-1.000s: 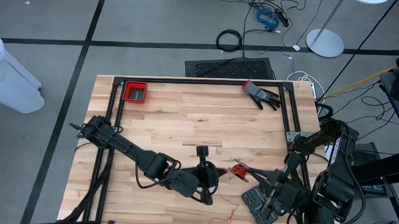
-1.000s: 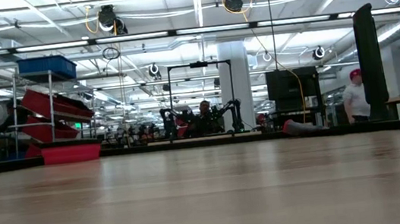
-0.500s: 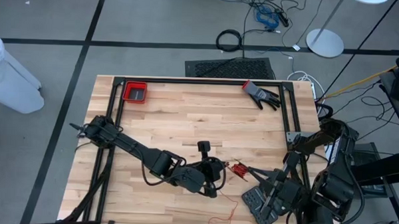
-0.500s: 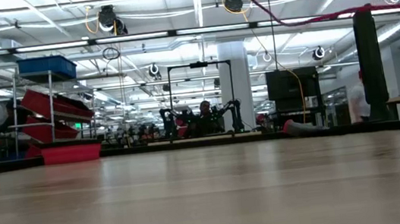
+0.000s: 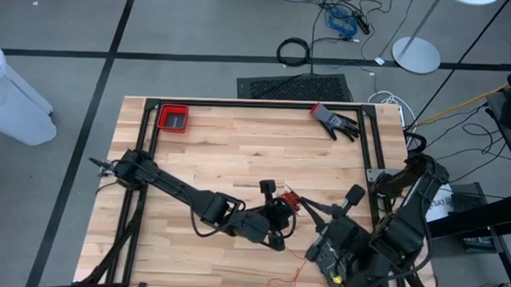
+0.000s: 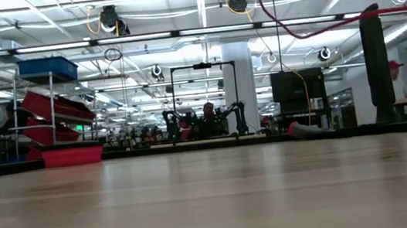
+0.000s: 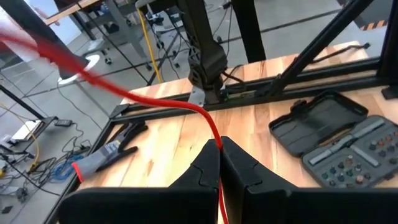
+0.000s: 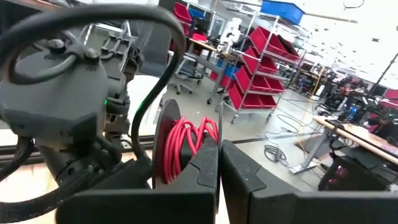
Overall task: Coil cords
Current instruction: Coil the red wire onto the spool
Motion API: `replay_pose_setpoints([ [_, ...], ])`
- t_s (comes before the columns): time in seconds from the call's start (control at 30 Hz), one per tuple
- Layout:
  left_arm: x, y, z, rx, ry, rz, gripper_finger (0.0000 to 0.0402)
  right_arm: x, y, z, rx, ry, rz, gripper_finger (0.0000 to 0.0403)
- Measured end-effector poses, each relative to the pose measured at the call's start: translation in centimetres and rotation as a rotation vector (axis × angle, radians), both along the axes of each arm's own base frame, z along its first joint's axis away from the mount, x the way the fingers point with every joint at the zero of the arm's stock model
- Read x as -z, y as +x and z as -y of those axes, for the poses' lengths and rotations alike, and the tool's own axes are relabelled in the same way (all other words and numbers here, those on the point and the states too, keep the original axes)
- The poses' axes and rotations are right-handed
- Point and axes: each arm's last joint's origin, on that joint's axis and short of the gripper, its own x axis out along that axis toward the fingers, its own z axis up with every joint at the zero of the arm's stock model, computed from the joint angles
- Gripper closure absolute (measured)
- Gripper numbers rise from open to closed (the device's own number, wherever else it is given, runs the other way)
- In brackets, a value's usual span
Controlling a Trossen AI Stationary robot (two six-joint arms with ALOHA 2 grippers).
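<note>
Evidently both end effectors meet over the spool (image 8: pixel 166 144): left end effector (image 7: pixel 219 163) pinches the cord (image 7: pixel 149 99), right end effector (image 8: pixel 219 163) clamps the red coil's spool for winding.

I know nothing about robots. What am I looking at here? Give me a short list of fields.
Setting: wooden table, two dark arms
Left claw: shut on the red cord
Right claw: shut, holding the spool's black disc beside the cord's red loops
Both claws: meet near the table's front middle
Elsewhere: red bin, glove, open tool case
</note>
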Motion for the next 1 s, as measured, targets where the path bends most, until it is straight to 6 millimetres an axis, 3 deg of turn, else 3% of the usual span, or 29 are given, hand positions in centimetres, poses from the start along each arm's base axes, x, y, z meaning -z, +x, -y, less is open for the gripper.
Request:
replay_pose_setpoints([
  [0.6, -0.5, 0.3, 1.0, 0.077, -0.032, 0.071, 0.0400, 1.9, 3.3, 0.6, 0.112, -0.110, -0.053, 0.0403],
  [1.0, -0.6, -0.7, 2.9, 0.147, 0.043, 0.053, 0.0400, 1.9, 3.6, 0.9, 0.080, -0.103, -0.100, 0.0403],
])
